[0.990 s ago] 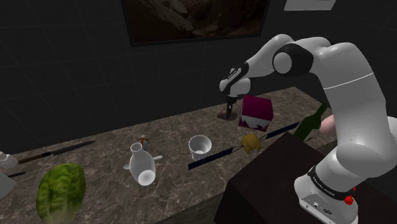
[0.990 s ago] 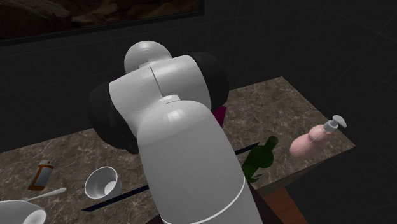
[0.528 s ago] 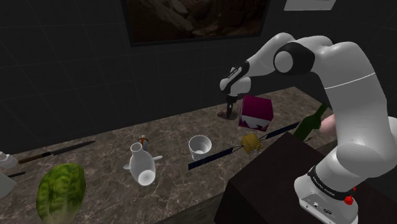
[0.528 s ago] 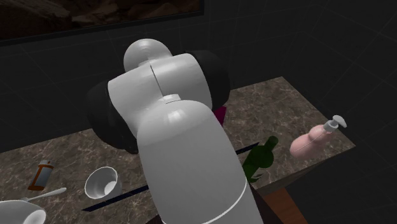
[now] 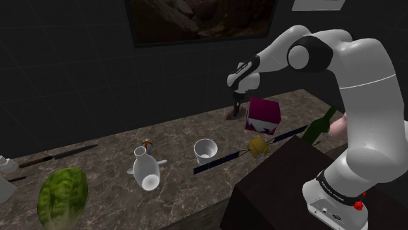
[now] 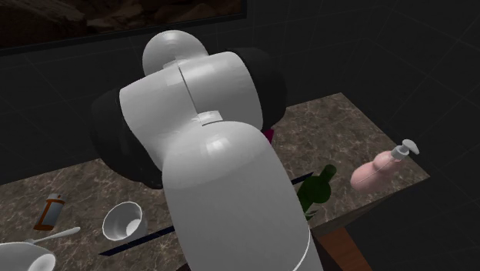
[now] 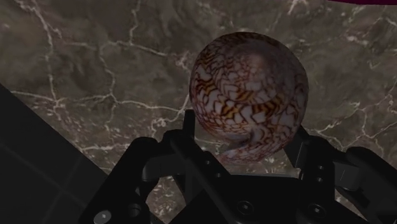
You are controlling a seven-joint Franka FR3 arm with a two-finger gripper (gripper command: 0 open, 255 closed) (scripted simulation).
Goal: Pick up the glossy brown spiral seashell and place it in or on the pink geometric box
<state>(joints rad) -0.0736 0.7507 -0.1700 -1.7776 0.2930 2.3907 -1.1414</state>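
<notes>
In the shoulder view my tool (image 5: 237,106) hangs low over the counter (image 5: 176,134), just beside the pink box (image 5: 263,115), on that view's left of it. The shell (image 5: 232,115) is a small dark lump at the tip of the tool. I cannot tell if it touches the counter. In the second exterior view the big white arm (image 6: 208,154) is in my way, and a thin bit of the pink box (image 6: 268,135) peeks out behind it. In the wrist view the two black fingers (image 7: 188,130) stand partly apart and squeeze the round shell (image 7: 249,89), brown and white in a net pattern, from both sides, with the counter below it.
</notes>
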